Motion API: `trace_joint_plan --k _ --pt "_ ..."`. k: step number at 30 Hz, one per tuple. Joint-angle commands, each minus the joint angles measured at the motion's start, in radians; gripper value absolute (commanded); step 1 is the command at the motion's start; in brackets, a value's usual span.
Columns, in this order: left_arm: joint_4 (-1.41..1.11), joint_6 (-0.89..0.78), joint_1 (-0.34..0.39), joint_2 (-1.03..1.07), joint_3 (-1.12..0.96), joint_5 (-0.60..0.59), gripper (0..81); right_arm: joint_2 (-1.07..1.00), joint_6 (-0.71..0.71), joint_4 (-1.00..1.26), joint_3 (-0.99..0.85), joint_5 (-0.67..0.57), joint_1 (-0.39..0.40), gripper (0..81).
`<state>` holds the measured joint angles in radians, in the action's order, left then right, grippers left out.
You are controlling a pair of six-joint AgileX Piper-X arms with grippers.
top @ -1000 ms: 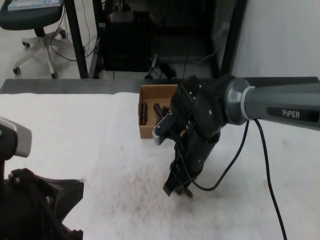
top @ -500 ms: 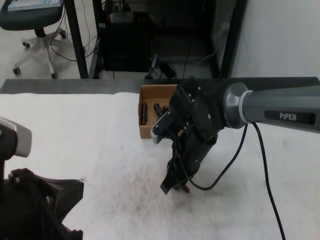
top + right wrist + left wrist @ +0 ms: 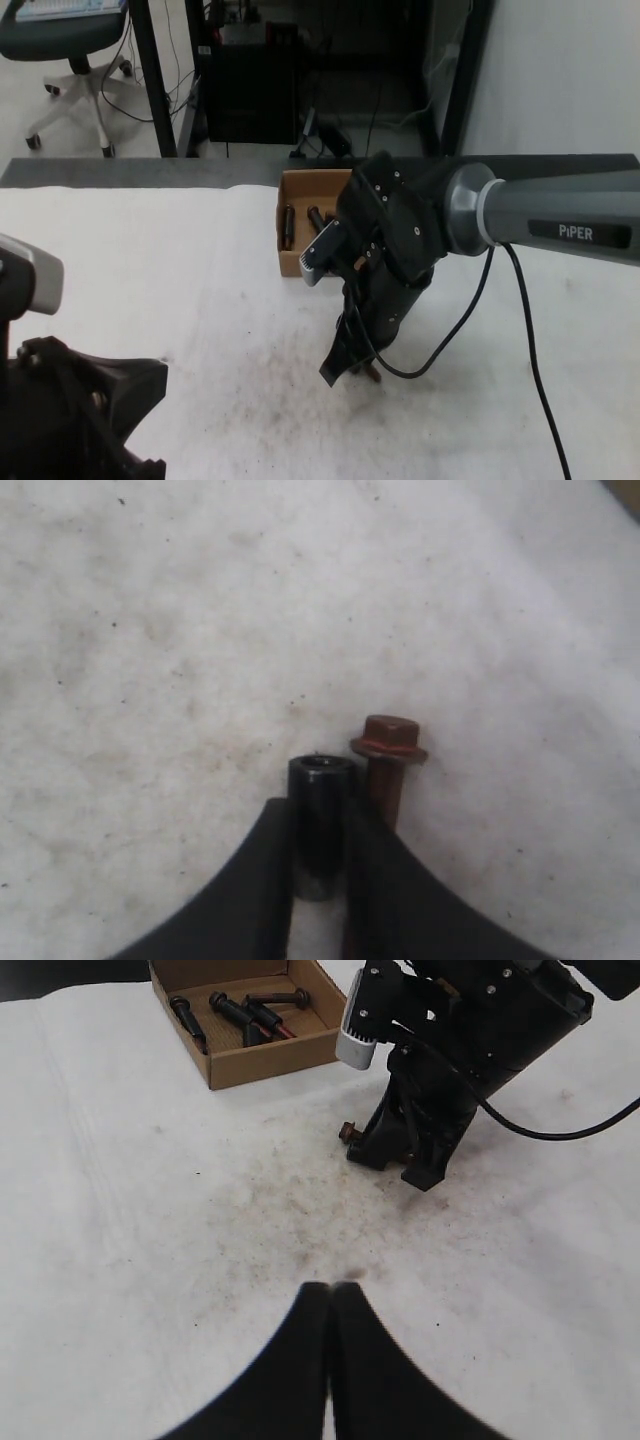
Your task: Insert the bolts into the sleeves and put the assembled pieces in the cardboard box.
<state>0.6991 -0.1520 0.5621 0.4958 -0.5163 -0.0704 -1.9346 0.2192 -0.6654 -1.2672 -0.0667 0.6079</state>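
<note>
Sleeve [image 3: 322, 780] clenched in right gripper [image 3: 320, 820], near the cardboard box [image 3: 290, 265] on its camera side; bolt [image 3: 388, 765] just beside, outside the fingers [image 3: 260, 880], uninserted. Sits slightly farther sideways than a second ago, hinting at lining up rather than insertion. Farther from the box, left gripper [image 3: 330, 1295] pinched shut, empty.

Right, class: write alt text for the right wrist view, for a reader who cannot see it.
The right gripper clamps a black sleeve between its two dark fingers, the sleeve's open end showing. A rust-brown bolt with a hexagonal head sits close beside it, above a stained white cloth.
</note>
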Motion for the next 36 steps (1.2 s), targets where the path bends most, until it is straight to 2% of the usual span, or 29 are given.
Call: trace_joint_plan --k 1,7,16,18,23,25,27,31,36 --pt "-0.007 -0.006 -0.001 -0.005 -0.002 0.009 0.3 -0.002 0.007 -0.007 0.0 0.023 -0.001 0.8" --pt "-0.007 -0.006 -0.001 -0.005 -0.002 0.009 0.3 0.044 -0.002 0.018 0.001 -0.068 0.001 0.8" --pt "-0.007 -0.006 -0.001 -0.005 -0.002 0.009 0.3 0.059 -0.002 0.014 0.001 -0.062 -0.007 1.2" --pt "-0.007 -0.006 -0.001 -0.005 -0.002 0.009 0.3 0.059 -0.002 0.014 0.001 -0.062 -0.012 6.4" --pt "-0.007 -0.006 -0.001 -0.005 -0.002 0.009 0.3 0.059 -0.002 0.029 0.001 -0.056 -0.015 27.7" --pt "-0.007 -0.006 -0.001 -0.005 -0.002 0.009 0.3 0.059 0.002 0.043 0.001 -0.013 -0.015 33.5" --pt "-0.007 -0.011 -0.001 -0.005 -0.002 0.009 0.3 0.059 0.021 0.057 0.001 0.018 -0.02 32.6" --pt "-0.007 -0.013 -0.001 -0.005 -0.002 0.009 0.3 0.048 0.029 0.067 0.001 0.018 -0.039 26.0" --pt "-0.007 -0.013 -0.001 -0.005 -0.002 0.009 0.3 0.041 0.029 0.067 0.001 0.007 -0.05 25.3"
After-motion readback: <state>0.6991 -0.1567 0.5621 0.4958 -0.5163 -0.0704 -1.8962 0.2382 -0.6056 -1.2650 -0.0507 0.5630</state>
